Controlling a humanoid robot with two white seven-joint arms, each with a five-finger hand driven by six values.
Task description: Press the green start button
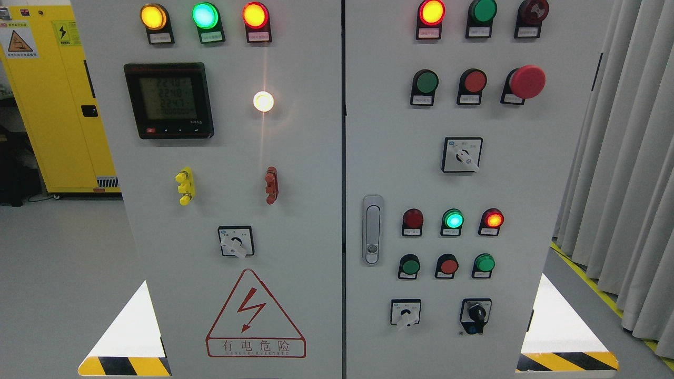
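The hazard-striped strips [125, 366] at the cabinet's bottom corners are sitting nearest me; neither of my hands is showing, so I cannot tell their state. I am risking the wrong press: three green buttons [424, 82] are sharing the right door with three red ones [475, 81]

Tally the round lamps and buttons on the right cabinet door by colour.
green lamps and buttons: 5
red lamps and buttons: 7
Total: 12
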